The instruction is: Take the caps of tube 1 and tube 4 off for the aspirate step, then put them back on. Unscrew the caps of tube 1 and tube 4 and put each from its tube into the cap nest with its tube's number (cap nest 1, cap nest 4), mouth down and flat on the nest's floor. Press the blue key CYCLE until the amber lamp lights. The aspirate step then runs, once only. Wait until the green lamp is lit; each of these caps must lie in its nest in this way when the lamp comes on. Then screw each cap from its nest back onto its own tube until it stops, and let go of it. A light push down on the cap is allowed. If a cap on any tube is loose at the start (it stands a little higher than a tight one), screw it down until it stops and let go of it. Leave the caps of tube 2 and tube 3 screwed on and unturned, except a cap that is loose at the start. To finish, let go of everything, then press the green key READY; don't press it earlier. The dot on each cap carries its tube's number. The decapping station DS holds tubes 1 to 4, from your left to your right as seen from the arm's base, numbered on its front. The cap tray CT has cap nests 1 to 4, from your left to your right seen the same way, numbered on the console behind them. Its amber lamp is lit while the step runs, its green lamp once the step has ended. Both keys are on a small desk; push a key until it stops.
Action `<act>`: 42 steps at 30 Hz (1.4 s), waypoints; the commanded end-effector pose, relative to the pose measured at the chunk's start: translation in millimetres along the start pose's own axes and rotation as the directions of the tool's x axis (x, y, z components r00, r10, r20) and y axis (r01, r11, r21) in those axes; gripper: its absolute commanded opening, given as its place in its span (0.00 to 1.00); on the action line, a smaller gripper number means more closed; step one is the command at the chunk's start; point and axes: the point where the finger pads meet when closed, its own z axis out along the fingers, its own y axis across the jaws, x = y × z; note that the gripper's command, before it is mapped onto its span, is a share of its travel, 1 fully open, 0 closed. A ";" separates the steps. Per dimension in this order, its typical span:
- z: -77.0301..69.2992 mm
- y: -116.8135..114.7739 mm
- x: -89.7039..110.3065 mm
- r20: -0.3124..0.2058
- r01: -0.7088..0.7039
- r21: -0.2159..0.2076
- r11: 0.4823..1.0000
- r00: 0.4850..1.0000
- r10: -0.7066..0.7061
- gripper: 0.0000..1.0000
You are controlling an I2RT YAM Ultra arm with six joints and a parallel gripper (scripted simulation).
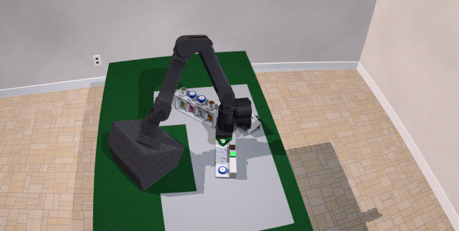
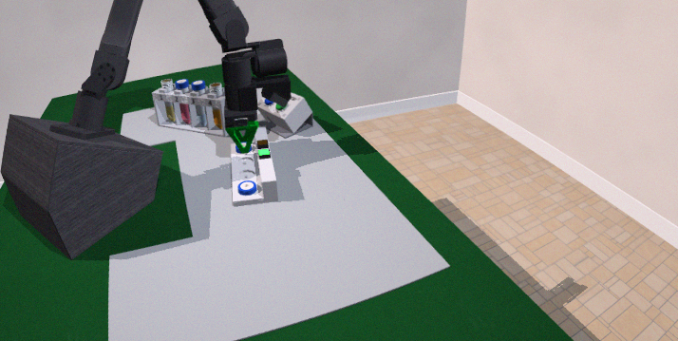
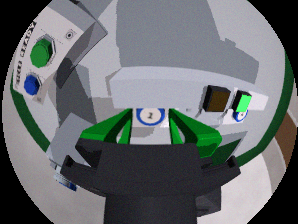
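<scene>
Nearest me, one blue cap [image 2: 247, 188] lies flat in the near nest of the cap tray [image 2: 236, 198], whose long axis runs away from me toward the tube station [image 2: 161, 102]. At its far end the gripper [image 2: 243, 143] points straight down with its green fingers about half open, flanking a second blue cap [image 3: 150, 116] without clamping it. The green lamp [image 2: 264, 152] glows. Behind, four tubes: two capped, two bare. The key desk [image 2: 296, 113] stands just beside them.

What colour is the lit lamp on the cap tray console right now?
Green. The lit lamp shows best in the wrist view, beside the dark, unlit amber one.
</scene>
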 end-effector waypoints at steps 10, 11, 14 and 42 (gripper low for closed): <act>-1.8 0.8 -1.9 0.012 0.002 -0.002 1.000 1.000 -0.002 0.47; -1.8 0.8 -1.9 0.012 0.002 -0.002 1.000 1.000 -0.002 0.47; -1.8 0.8 -1.5 0.012 0.002 -0.002 1.000 1.000 -0.002 0.47; -51.8 0.7 -0.9 0.012 0.003 -0.001 1.000 1.000 -0.003 0.00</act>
